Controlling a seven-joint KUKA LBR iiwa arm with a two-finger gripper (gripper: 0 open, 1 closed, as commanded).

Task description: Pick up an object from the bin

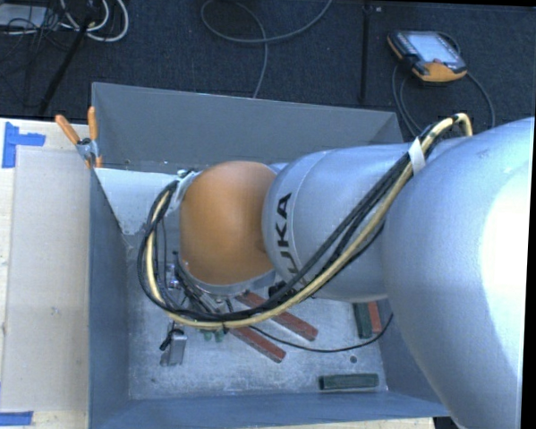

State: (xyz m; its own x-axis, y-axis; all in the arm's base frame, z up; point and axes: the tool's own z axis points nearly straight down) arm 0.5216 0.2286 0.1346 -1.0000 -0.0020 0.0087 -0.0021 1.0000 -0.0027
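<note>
Reddish-brown strips (278, 333) side by side on mid-floor of bin (236, 136), near ends under my wrist: likeliest target. Gripper (184, 312) low beside them, beneath orange cover (221, 220); released or clenched, I cannot tell. Small grey piece (172, 348) just left. Dark bar (349, 381) by front wall, apart. Risk: contact hidden from me, so may pinch both strips or jam into floor.

You see the bin (109, 335) grey, two strips (289, 325) reddish-brown, a bar (349, 381) dark grey, the arm (454, 264) silver, its wrist cover (223, 220) orange, its cables (385, 199) black and yellow.
</note>
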